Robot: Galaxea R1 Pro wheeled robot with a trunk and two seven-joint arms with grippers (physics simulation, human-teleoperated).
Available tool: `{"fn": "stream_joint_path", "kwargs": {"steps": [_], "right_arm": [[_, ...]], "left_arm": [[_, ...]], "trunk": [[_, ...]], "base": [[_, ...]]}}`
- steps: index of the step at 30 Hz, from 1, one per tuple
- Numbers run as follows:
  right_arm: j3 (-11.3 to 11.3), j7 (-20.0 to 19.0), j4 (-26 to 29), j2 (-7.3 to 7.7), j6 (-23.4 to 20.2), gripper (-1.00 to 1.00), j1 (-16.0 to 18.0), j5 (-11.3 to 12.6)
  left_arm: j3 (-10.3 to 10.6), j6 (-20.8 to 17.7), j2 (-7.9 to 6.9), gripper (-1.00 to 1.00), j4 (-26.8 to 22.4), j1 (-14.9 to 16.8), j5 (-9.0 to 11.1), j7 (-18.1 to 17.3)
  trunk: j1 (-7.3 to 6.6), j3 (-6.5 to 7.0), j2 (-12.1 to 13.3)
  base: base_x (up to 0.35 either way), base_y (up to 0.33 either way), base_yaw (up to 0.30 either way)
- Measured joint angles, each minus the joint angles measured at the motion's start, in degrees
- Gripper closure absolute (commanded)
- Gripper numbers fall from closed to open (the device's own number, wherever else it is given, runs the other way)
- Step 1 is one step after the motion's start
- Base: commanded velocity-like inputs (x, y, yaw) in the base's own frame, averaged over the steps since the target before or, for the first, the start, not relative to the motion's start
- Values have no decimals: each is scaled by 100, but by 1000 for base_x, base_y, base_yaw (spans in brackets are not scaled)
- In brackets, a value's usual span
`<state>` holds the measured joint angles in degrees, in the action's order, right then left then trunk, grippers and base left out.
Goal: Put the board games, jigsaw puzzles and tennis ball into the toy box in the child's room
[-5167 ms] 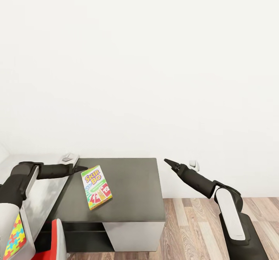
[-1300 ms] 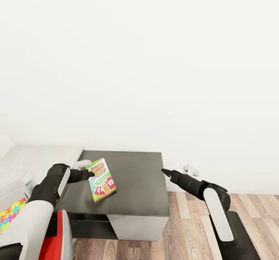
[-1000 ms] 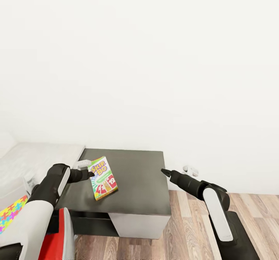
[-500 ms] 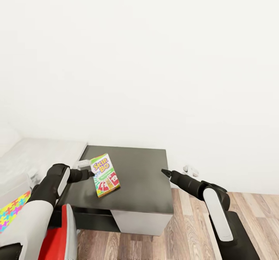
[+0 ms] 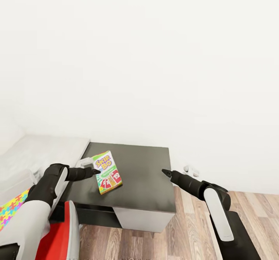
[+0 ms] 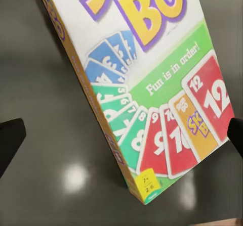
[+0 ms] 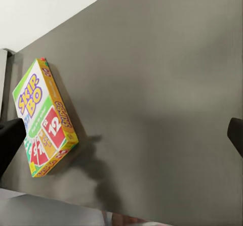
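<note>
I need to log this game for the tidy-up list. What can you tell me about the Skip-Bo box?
The Skip-Bo box is a thin flat rectangle with a white and green lid, yellow-purple lettering, a fan of numbered cards and orange edges. It looks like printed cardboard, closed. It sits on the dark grey table section near the table's left edge, lying flat. The left claw is at its left edge; contact is unclear.

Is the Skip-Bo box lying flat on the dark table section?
Yes. In the right wrist view the Skip-Bo box lies flat on the dark table.
</note>
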<state>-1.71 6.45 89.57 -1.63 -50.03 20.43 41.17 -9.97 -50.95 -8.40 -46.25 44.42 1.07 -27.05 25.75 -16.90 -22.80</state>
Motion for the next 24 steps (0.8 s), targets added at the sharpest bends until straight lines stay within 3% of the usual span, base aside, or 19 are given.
{"fn": "stream_joint_path", "kwargs": {"steps": [3,10,15,24], "right_arm": [[-43,-57,6,6,-3,-100,0,5],[-597,-858,-18,15,-9,-100,-1,106],[-690,-1095,-25,13,-6,-100,-1,130],[-708,-1148,-27,12,-9,-100,-1,137]], "left_arm": [[-1,1,-9,-100,-1,0,3,-30],[-1,1,-13,-100,2,0,5,-42],[-1,1,-13,-100,2,2,6,-45],[4,4,-6,-100,1,0,6,-45]], "trunk": [[0,-28,0],[0,-93,-1],[0,-113,-1],[-2,-122,-1]], "base": [[0,0,28],[0,0,-31],[0,0,-11],[91,-78,-1]]}}
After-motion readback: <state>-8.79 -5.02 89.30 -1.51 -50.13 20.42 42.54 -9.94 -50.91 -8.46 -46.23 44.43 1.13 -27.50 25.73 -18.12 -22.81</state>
